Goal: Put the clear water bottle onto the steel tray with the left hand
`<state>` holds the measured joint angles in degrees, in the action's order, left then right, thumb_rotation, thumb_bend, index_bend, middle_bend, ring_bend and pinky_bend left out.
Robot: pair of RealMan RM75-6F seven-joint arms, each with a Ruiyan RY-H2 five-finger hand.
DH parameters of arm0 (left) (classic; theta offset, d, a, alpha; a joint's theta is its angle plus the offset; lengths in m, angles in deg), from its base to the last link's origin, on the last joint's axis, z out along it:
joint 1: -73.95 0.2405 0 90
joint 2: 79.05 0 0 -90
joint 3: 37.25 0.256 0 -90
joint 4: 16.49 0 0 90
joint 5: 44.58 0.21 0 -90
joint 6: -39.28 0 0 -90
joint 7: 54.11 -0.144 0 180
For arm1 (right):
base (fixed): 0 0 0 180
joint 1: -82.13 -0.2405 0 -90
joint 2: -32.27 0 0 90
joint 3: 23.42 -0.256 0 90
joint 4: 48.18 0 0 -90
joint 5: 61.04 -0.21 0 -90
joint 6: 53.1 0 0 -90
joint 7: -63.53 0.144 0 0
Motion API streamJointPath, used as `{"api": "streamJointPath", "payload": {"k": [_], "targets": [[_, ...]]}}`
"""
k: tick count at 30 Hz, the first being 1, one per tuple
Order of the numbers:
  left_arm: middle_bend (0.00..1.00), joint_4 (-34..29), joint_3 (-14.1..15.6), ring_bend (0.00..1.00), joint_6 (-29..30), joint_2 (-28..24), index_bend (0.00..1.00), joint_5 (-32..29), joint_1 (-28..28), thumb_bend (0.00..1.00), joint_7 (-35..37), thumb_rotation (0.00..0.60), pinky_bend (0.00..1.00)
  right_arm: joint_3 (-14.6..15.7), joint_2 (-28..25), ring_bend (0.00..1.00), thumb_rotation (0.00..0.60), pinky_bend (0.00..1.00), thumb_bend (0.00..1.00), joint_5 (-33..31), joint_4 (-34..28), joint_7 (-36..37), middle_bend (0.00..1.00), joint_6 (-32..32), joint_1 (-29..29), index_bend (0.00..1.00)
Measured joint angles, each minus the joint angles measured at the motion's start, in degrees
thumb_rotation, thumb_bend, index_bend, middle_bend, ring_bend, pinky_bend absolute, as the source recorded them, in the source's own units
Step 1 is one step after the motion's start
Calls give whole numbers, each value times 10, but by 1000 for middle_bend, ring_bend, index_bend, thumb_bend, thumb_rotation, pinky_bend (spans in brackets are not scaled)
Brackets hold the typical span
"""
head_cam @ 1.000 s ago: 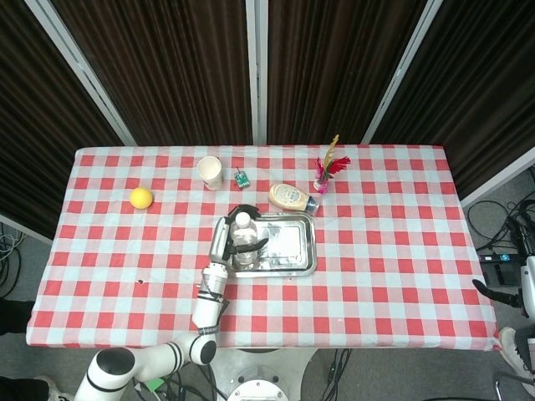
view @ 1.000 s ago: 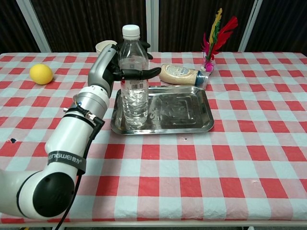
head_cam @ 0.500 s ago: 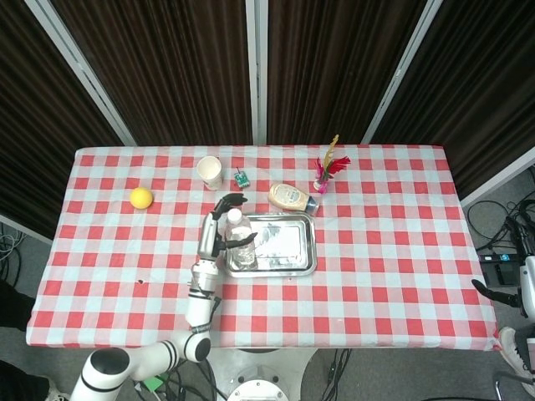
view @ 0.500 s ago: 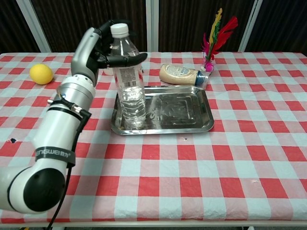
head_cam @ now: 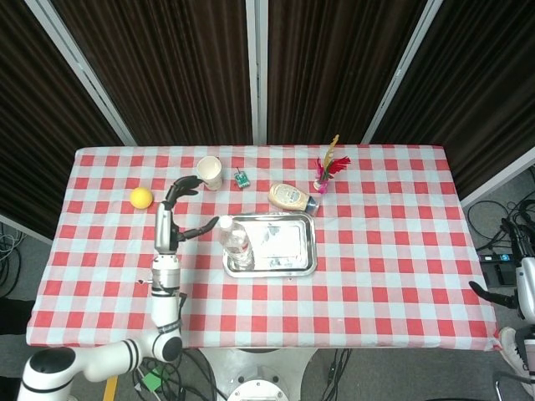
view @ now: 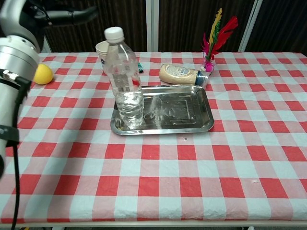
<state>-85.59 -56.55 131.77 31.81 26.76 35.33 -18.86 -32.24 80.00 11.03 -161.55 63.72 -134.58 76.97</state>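
The clear water bottle (head_cam: 235,247) (view: 124,81) with a white cap leans to the left in the left end of the steel tray (head_cam: 288,253) (view: 192,117). My left hand (head_cam: 175,210) (view: 33,17) hovers open to the left of the bottle, lifted off the table, fingers spread and holding nothing. A clear gap separates it from the bottle. In the chest view the hand sits at the top left corner, partly cut off. My right hand appears only at the right edge of the head view.
A yellow lemon (head_cam: 140,198) (view: 41,74) lies at the left. A paper cup (head_cam: 210,173) and a small green object (head_cam: 242,179) stand behind the tray. A mayonnaise bottle (head_cam: 290,197) (view: 183,74) lies beside a feather shuttlecock (head_cam: 326,171) (view: 214,40).
My left hand has let go of the bottle and drawn back to the left and upward. The bottle now leans to the left on the tray.
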Motion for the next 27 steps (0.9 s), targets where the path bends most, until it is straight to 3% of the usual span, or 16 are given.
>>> {"api": "streamJointPath", "payload": {"k": [9, 14, 18, 20, 27], "targets": [[406, -171, -39, 328, 15, -138, 315, 30, 44, 7, -86, 600, 361, 0, 5, 0, 600, 0, 39, -5, 0, -14, 142, 8, -6, 59], [406, -182, -39, 326, 6, -185, 355, 33, 70, 56, -130, 600, 358, 4, 7, 0, 600, 0, 39, 2, -3, -17, 142, 7, -6, 59], [396, -165, -1, 284, -15, -216, 426, 43, 85, 201, -194, 600, 308, 7, 9, 0, 600, 0, 38, 7, -5, -23, 142, 9, -6, 59], [377, -160, 19, 257, -31, -236, 416, 45, 92, 206, -236, 595, 291, 8, 11, 0, 600, 0, 38, 10, -6, -27, 142, 8, -7, 59], [323, -161, 105, 223, -121, -348, 339, 27, 125, 207, -444, 403, 273, 10, 21, 0, 600, 0, 39, -3, -2, -49, 142, 18, -13, 59]]}}
